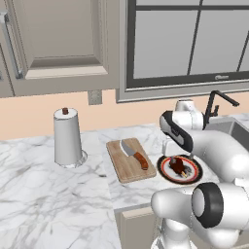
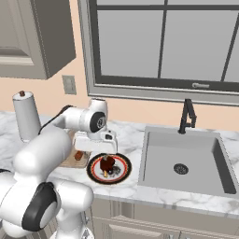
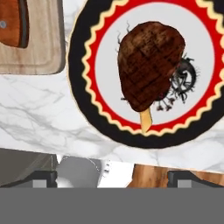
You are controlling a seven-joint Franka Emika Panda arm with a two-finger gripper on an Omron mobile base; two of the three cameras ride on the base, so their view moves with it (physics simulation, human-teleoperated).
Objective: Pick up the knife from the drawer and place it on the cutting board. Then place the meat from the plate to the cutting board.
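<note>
The knife point(image 1: 134, 153) with its reddish-brown handle point(image 3: 13, 22) lies on the wooden cutting board point(image 1: 125, 168) point(image 3: 35, 54). To the board's right sits the round plate point(image 1: 193, 176) point(image 2: 122, 172) point(image 3: 81, 87) with a red rim and a black ring. The dark reddish-brown meat point(image 1: 178, 166) point(image 2: 107, 163) point(image 3: 148, 65) rests on it, a pale stub sticking out of one end. My gripper point(image 2: 107, 155) point(image 3: 118, 177) hangs open just above the meat, with nothing between its fingertips point(image 3: 43, 177). A beige panelled front point(image 1: 136, 226) under the counter edge may be the drawer; my arm hides most of it.
A paper towel roll point(image 1: 67, 136) point(image 2: 27, 116) stands left of the board. A steel sink point(image 2: 182, 163) with a black faucet point(image 2: 187, 116) lies right of the plate. The wall and window run close behind the counter.
</note>
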